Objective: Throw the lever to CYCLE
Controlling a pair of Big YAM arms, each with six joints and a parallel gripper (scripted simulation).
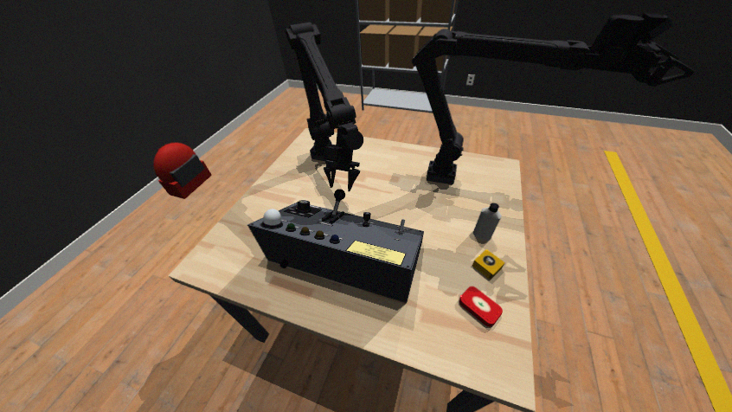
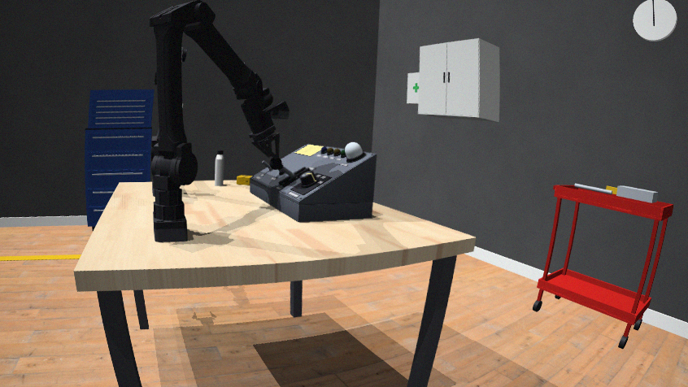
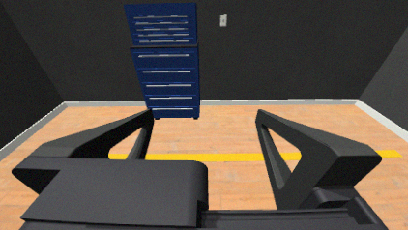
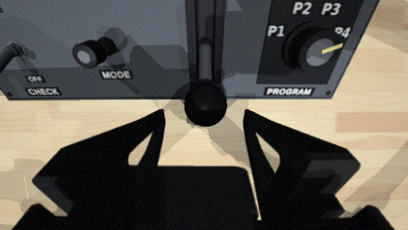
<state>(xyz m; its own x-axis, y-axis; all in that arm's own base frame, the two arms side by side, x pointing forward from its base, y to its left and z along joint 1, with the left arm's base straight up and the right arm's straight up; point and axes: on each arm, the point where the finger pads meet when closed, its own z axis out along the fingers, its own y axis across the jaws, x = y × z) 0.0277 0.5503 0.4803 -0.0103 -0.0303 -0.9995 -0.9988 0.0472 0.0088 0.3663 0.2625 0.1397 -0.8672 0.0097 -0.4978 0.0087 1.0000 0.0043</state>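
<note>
The grey console (image 1: 337, 271) (image 2: 337, 204) (image 4: 155, 29) stands on the table. Its lever (image 1: 339, 194) (image 2: 275, 163) (image 4: 205, 103) has a black ball knob and leans toward the arm-side edge; no CYCLE label is readable. My right gripper (image 1: 341, 187) (image 4: 204, 115) is partly open at the ball, fingertips on either side with gaps, not clamped. The program dial (image 1: 303, 206) (image 2: 308, 179) (image 4: 319, 50) points to P4. The mode knob (image 1: 367, 218) (image 4: 89, 54) and check toggle (image 1: 401, 226) (image 4: 12, 50) stand beside the lever. My left gripper (image 1: 672, 76) (image 3: 204, 115) is open and empty, high away from the console.
A white dome (image 1: 272, 217) (image 2: 353, 150) and several coloured buttons sit on the console's high side. A grey bottle (image 1: 486, 225) (image 2: 219, 169), a yellow box (image 1: 488, 264) (image 2: 243, 180) and a red tin (image 1: 480, 305) stand beyond the console's check-toggle end.
</note>
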